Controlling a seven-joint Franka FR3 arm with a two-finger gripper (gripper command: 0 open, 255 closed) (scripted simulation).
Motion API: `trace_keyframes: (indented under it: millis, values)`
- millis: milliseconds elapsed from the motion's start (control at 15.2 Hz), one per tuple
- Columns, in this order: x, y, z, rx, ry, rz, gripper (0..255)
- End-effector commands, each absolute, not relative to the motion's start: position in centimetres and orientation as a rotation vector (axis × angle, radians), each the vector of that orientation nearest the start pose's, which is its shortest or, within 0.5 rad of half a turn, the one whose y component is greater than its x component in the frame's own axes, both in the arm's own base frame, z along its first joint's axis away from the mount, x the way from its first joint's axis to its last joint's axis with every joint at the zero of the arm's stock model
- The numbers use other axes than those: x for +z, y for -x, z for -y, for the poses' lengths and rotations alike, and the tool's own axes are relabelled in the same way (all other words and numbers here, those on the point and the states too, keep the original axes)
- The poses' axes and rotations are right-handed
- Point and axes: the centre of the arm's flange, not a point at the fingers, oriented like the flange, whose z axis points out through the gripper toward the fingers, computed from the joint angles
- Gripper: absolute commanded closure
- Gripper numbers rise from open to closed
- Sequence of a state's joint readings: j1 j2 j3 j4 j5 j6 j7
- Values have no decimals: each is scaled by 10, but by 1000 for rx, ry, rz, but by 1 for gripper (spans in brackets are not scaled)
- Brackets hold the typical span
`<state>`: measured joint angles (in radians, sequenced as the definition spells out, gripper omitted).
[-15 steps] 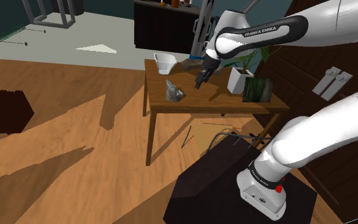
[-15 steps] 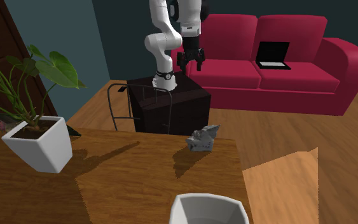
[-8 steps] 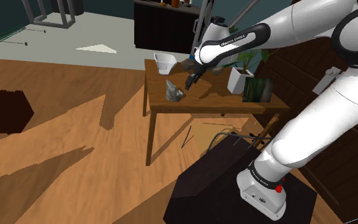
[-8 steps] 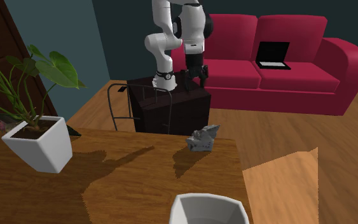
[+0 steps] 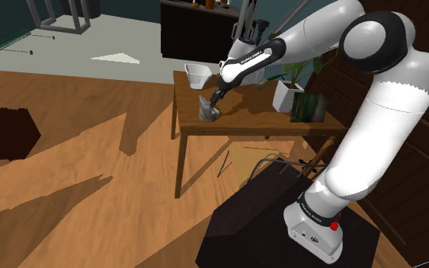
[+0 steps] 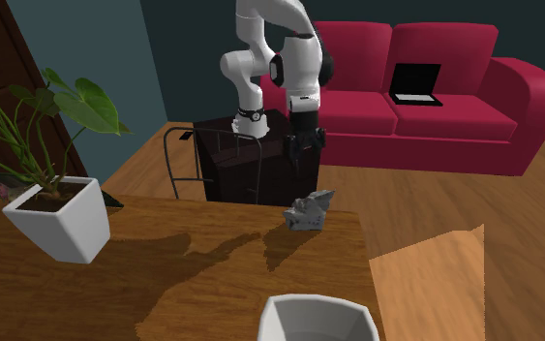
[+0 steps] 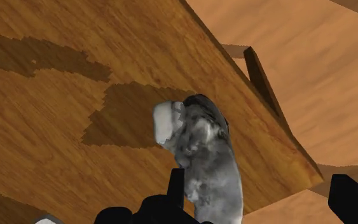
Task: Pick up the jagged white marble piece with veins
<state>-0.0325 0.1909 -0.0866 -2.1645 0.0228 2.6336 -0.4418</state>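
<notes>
The jagged marble piece (image 5: 208,111), grey-white with dark veins, stands on the wooden table (image 5: 258,122) near its edge on the shoulder view's left. In the second exterior view the marble piece (image 6: 309,210) sits at the table's far edge. My gripper (image 5: 216,99) hangs just above and beside it, fingers pointing down. In the wrist view the gripper (image 7: 263,194) is open. The marble piece (image 7: 204,156) lies between the fingers, close by one finger (image 7: 176,186), with a wide gap to the other. It is not clasped.
A white bowl (image 5: 197,74) stands at the table's far end. A white pot with a leafy plant (image 5: 287,94) and a dark green box (image 5: 309,106) stand toward the shoulder view's right. The table edge (image 7: 279,137) runs close by the piece. A red sofa (image 6: 425,97) stands behind the stand (image 6: 256,160).
The arm has swung toward the shoulder view's left and come down, bringing the gripper from over the table's middle to just above the marble piece. The piece has not moved.
</notes>
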Motion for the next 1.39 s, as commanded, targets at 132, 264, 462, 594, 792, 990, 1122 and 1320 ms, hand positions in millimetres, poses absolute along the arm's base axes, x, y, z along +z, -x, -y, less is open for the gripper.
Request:
trace_keyframes:
  millis: [132, 264, 462, 594, 792, 990, 1122, 1320]
  values:
    - [312, -621, 80, -490, 3159, 527, 0]
    - [305, -632, 82, -506, 3159, 537, 0]
    - [289, -632, 82, -506, 3159, 537, 0]
    - [279, -632, 82, -506, 3159, 537, 0]
    - [265, -632, 82, -506, 3159, 537, 0]
    - [266, -632, 82, -506, 3159, 537, 255]
    - [266, -632, 82, -506, 3159, 537, 255]
    - [266, -632, 82, -506, 3159, 537, 255]
